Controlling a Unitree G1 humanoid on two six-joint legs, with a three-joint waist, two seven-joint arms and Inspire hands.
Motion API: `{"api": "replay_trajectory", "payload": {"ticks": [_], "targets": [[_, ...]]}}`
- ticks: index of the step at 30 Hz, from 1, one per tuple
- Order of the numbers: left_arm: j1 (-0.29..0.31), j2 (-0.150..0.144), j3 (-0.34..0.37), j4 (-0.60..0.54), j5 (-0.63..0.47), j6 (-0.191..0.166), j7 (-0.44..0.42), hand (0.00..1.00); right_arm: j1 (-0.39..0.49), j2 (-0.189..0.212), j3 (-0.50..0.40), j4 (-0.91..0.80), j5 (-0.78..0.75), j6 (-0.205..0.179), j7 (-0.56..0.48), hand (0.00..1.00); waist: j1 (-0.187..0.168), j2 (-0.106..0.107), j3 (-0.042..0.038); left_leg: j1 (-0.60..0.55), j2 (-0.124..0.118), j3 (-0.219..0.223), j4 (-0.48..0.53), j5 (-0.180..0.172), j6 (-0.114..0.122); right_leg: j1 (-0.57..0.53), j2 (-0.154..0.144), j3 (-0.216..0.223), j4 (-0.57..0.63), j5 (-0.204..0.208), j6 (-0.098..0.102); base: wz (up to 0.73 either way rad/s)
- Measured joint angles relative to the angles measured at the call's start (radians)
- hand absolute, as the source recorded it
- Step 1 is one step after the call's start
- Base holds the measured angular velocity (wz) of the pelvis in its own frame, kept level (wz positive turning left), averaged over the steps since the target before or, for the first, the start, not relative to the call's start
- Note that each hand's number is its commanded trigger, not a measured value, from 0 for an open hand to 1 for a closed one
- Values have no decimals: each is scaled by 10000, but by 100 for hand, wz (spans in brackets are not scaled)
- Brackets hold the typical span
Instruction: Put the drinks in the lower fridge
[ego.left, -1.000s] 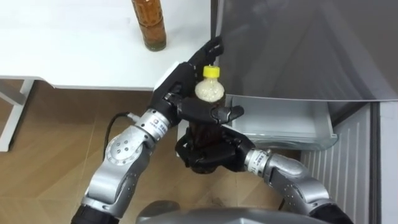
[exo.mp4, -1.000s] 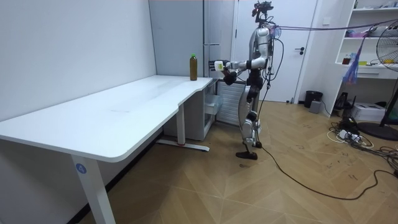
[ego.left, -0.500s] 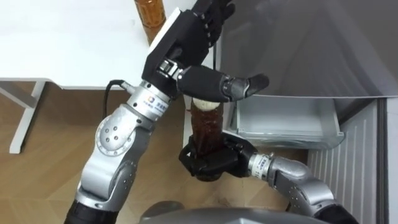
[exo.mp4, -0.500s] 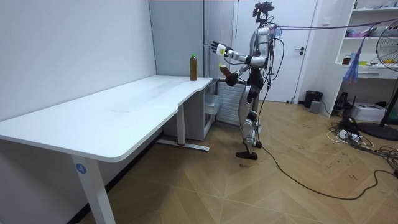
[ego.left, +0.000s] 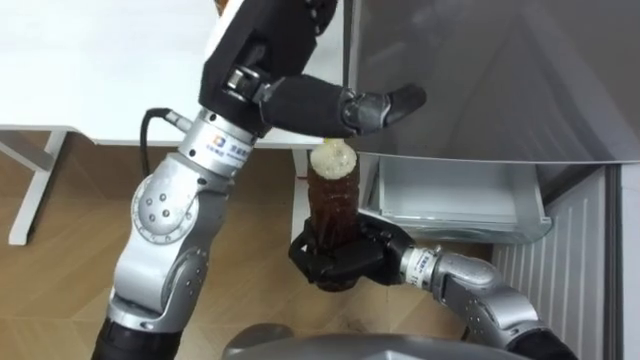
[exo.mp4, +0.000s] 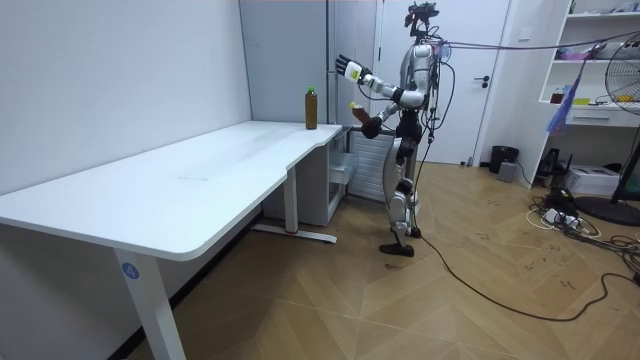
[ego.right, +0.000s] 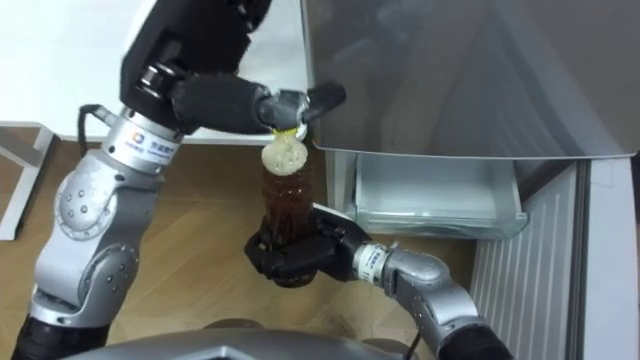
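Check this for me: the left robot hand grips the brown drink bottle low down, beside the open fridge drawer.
Wrong hand. The left eye view shows the right robot hand gripping the brown drink bottle low down, beside the open fridge drawer; the left robot hand is raised open above it.

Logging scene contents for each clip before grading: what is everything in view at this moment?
fridge: 1, grey, beyond the table's end
fridge drawer: 1, clear, pulled out low on the fridge
table: 1, white, along the wall
held bottle: 1, dark brown drink with a yellow cap, upright beside the fridge drawer
second bottle: 1, brown with a green cap, standing at the table's far end
door: 1, white, behind the robot
shelves: 1 unit, white, room view's right
left hand: open, above the held bottle
right hand: shut round the held bottle's lower body
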Motion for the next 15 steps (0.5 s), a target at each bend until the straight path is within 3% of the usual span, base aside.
{"api": "replay_trajectory", "payload": {"ticks": [4, 10, 15], "targets": [[3, -29, 768, -191, -33, -48, 426, 0, 376, -3, -265, 72, -87, 0, 15, 100, 410, 47, 0, 37, 16, 52, 1, 0, -1, 17, 0, -25, -11, -1, 1, -2], [84, -10, 2135, -426, -66, -728, 1506, 0, 853, -198, -1002, 28, -130, 0, -33, 100, 815, 108, -10, 212, 3, 11, -174, 25, -2, 158, -10, -93, -10, -1, 1, -2], [384, -27, 2848, -412, 63, -926, 2239, 0, 1076, -213, -1600, -8, -387, -12, -48, 100, 1045, 175, -31, 183, 2, -14, -174, 42, -11, 133, -8, -163, -10, 0, 1, 2]]}}
